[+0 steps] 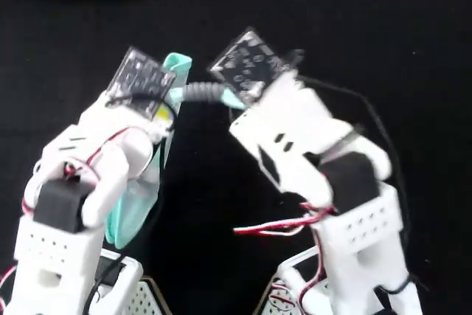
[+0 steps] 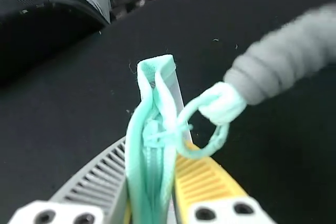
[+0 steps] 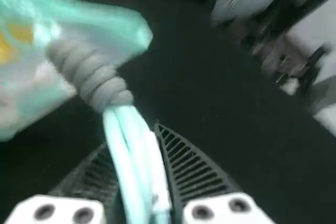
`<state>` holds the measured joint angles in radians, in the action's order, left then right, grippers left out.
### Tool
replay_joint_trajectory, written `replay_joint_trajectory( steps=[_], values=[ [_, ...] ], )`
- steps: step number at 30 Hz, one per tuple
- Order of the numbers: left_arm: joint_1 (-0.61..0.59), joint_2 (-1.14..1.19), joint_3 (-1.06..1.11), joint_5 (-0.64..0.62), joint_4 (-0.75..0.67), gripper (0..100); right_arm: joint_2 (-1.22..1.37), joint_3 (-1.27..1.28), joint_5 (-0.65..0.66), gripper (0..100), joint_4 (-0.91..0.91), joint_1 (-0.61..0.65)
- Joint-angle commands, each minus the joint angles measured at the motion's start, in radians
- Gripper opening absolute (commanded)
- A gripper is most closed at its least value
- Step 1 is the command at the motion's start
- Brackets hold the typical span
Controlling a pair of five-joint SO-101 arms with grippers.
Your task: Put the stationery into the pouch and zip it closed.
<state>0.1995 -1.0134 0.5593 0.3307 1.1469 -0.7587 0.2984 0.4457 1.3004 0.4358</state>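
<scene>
Black table (image 1: 74,27): mint pouch (image 2: 152,111) pinched flat, grey ribbed pull (image 2: 283,61).

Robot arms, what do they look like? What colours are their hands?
The left arm and the right arm are chunky white plastic with black motor blocks and thin red and white wires. Each wrist carries a dark circuit board. The left hand has one grey ridged finger and one yellow; the right hand has dark ridged fingers.
</scene>
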Motion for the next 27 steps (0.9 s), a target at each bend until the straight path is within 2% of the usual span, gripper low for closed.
replay_joint_trajectory(
  steps=[1,4,7,9,16,27],
  values=[
    [-0.012,-0.072,0.085,0.000,-0.051,3,-0.110,0.165,0.005,1.3,-0.103,0.038],
    [-0.007,-0.107,0.136,-0.020,-0.066,3,-0.225,0.289,0.003,2.7,-0.169,0.041],
    [-0.005,-0.110,0.160,-0.021,-0.080,3,-0.285,0.326,0.002,13.1,-0.173,0.041],
    [-0.004,-0.110,0.166,-0.043,-0.084,3,-0.278,0.326,0.002,16.5,-0.173,0.043],
    [0.039,-0.112,0.189,-0.054,-0.068,3,-0.214,0.278,0.002,15.2,-0.189,0.180],
    [0.053,-0.120,0.222,-0.051,-0.054,3,-0.196,0.154,0.009,15.3,-0.172,0.203]
  ],
)
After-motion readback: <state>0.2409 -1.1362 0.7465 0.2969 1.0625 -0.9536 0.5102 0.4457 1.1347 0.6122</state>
